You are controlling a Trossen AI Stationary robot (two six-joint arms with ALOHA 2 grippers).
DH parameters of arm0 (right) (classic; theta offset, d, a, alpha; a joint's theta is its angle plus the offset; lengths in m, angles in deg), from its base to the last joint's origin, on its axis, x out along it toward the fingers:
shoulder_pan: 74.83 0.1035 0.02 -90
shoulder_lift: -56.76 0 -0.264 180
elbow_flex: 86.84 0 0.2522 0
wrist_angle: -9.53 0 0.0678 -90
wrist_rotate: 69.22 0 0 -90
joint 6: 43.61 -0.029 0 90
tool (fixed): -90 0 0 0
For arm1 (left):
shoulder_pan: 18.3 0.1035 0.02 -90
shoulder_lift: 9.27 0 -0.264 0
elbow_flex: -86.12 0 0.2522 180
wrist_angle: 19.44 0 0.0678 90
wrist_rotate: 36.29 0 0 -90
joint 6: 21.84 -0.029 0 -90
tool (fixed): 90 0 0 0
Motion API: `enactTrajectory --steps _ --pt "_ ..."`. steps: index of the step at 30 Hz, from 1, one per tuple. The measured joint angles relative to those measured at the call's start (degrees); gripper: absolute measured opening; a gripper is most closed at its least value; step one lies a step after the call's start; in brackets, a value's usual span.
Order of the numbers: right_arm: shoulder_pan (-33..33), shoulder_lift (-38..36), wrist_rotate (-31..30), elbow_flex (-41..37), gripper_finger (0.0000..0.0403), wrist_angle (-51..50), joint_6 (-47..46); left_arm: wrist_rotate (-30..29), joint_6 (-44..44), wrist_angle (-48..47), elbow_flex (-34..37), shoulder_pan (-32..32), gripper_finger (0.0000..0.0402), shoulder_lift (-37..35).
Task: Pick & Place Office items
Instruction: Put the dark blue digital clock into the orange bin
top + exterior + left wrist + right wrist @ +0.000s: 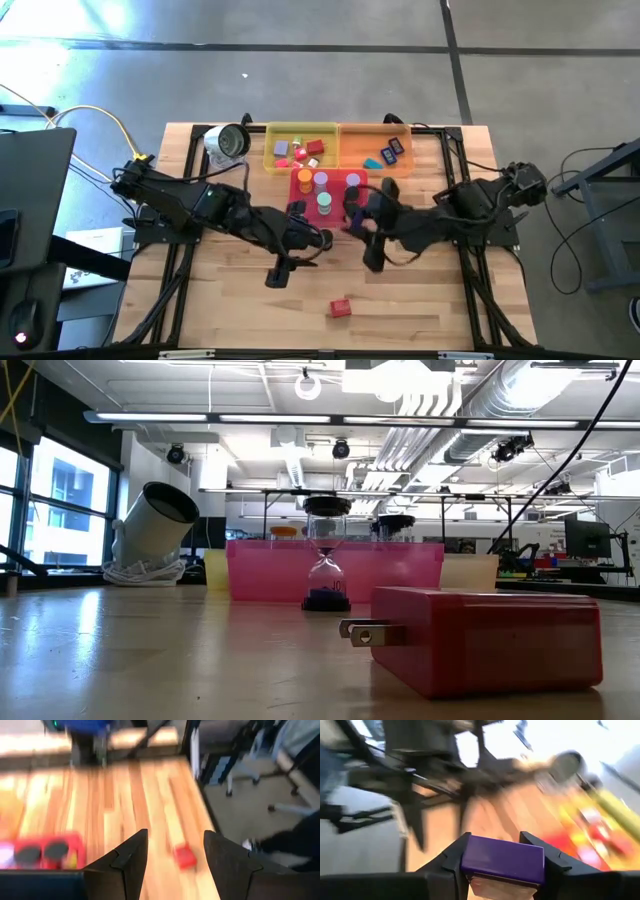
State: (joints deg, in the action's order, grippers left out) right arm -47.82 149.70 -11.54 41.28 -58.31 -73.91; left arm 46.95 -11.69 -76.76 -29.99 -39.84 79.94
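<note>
In the right wrist view my right gripper (502, 845) is shut on a purple block (502, 857), raised over the table's middle. My left gripper (175, 840) stands open above the table with nothing between its fingers; in the high view it is left of centre (278, 272). A red block (340, 308) with two metal prongs (362, 631) lies flat on the wood near the front edge, beyond the left fingers (185, 856). Small cylinders stand in the red tray (300, 178); other small pieces lie in the yellow tray (272, 150) and the orange tray (355, 145). My right gripper pinches the purple block between its two fingers, one on each end face (465, 856). The block lies across the gap, filling it. It is lifted clear, with the table far below it.
A white, black-rimmed round object (228, 141) lies at the far left by a coiled cable. In the low view a small hourglass (327, 565) stands in front of the pink tray (400, 568). Bare wood lies around the red block.
</note>
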Motion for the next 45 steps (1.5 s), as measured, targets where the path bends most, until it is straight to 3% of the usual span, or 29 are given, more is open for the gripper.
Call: enactTrajectory --steps 5,14,20,31,38,45 --pt "-4.36 -0.43 -0.14 0.00 0.0139 -14.78 -14.69 -0.01 5.16 -13.13 0.00 0.00 0.0186 0.00" --pt "-17.78 -0.41 6.49 0.00 0.0138 -29.53 -28.16 -0.09 13.63 -28.66 0.00 -0.76 0.0186 0.00" --pt "-30.33 0.10 8.91 0.00 0.0139 -35.70 -22.19 -0.07 14.33 -29.65 0.00 -2.83 0.0186 0.00" --pt "-49.13 4.81 18.87 0.00 0.0138 -29.15 -3.05 -0.79 15.74 -35.03 0.00 -2.80 0.0186 -0.38" --pt "-57.25 12.97 22.87 0.00 0.0139 -28.25 6.36 -5.85 15.48 -38.08 0.00 -0.75 0.0186 -2.60" --pt "-62.61 21.56 28.83 -0.02 0.0140 -27.95 11.30 -5.51 13.38 -39.05 0.00 3.38 0.0186 -4.77"
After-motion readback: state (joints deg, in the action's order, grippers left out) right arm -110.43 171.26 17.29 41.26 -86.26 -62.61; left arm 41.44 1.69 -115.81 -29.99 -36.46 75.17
